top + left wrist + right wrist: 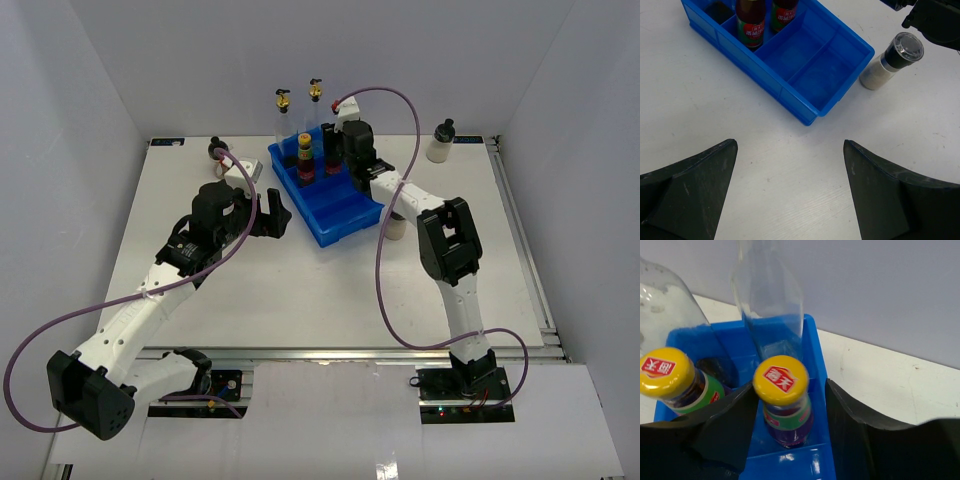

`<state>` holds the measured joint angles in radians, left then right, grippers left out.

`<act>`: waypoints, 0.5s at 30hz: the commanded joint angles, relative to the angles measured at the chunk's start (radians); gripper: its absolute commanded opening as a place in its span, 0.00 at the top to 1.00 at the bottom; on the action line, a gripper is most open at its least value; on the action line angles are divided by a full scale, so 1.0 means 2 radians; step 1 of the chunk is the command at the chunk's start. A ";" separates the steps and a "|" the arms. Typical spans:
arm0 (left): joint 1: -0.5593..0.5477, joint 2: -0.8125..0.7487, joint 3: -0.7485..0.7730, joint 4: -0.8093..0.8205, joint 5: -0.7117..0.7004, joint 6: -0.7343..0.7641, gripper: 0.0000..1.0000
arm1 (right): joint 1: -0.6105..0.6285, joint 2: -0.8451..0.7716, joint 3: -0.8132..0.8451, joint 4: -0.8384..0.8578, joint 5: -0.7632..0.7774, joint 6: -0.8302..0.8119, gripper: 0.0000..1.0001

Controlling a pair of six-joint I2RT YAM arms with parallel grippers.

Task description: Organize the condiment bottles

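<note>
Two dark red sauce bottles [305, 158] with yellow caps stand side by side in the blue tray [335, 215]. My right gripper [790, 385] straddles the right-hand bottle [782, 385], slightly open: the left finger sits close to the cap, and a gap shows at the right finger. This bottle rests on the tray floor, the other sauce bottle [665, 372] beside it. Two tall clear bottles [283, 120] [316, 110] stand at the tray's far end. One black-capped jar [892, 57] stands by the tray's right corner. Another jar [440, 143] is at the back right. My left gripper [790, 190] hangs wide open over bare table.
The near compartments of the tray [805, 55] hold nothing. My right arm [450, 240] reaches over the jar [395, 228] beside the tray. White walls close in the table on three sides. Purple cables loop from both arms.
</note>
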<state>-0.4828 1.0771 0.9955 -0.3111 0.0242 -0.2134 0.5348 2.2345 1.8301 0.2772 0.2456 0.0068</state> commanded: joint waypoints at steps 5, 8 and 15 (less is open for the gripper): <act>-0.002 -0.004 0.002 0.000 -0.004 0.005 0.02 | -0.008 -0.014 0.044 0.017 0.009 0.014 0.23; -0.002 -0.006 0.000 0.002 -0.005 0.005 0.02 | -0.009 -0.030 0.041 0.005 0.009 0.005 0.19; -0.002 -0.005 -0.003 0.005 -0.025 0.008 0.02 | -0.021 -0.108 0.021 -0.027 0.050 -0.015 0.16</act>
<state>-0.4828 1.0771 0.9955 -0.3120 0.0010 -0.2067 0.5179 2.1886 1.8693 0.2210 0.2692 0.0145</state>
